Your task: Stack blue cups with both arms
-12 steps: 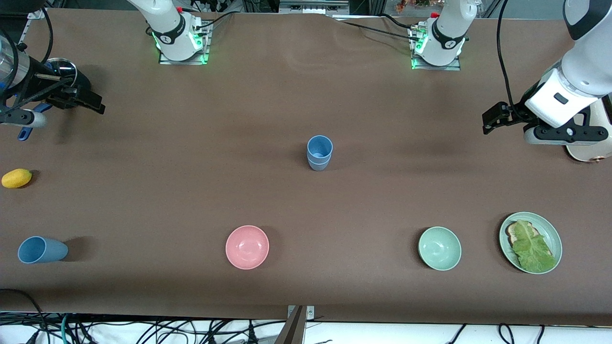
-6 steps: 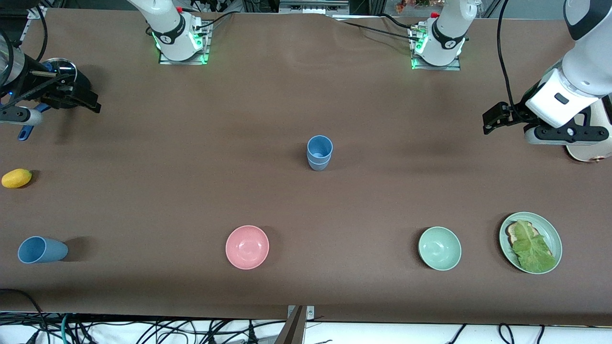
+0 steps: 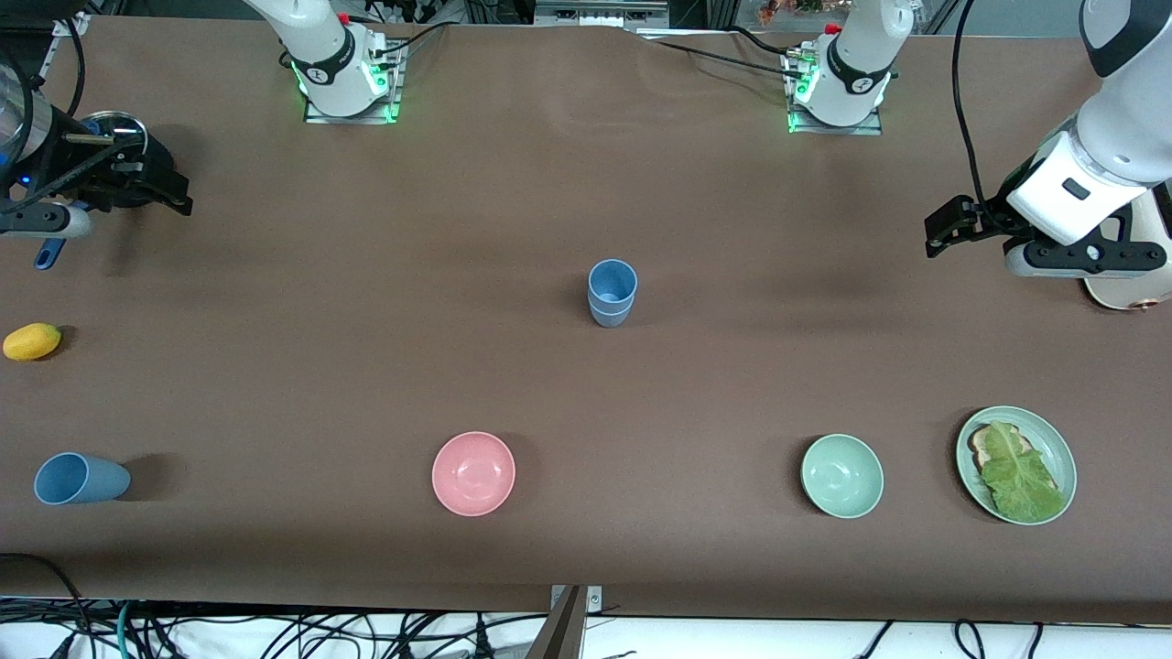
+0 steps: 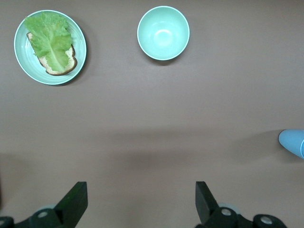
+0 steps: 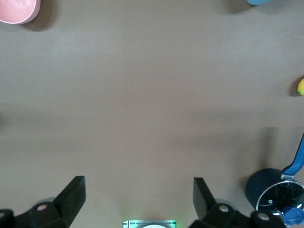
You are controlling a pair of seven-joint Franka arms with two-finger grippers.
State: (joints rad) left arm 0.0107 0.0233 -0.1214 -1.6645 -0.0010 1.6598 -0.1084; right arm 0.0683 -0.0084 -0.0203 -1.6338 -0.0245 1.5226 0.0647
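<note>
Nearest the front camera, a row sits on the brown counter: a blue cup on its side at the right arm's end, then a pink bowl, a pale green bowl, and a green plate carrying toast under a lettuce leaf at the left arm's end. Farther from that camera, a small yellow fruit lies at the right arm's end, and near the counter's middle two blue cups stand upright, one nested in the other, well apart from the tipped cup.

Farther still, the left gripper hangs over bare counter at the left arm's end, its fingers spread wide and holding nothing. The right gripper hangs over the right arm's end, beside a dark pot with a blue handle, its fingers likewise spread wide and empty. Both arm bases stand along the counter's edge farthest from the camera.
</note>
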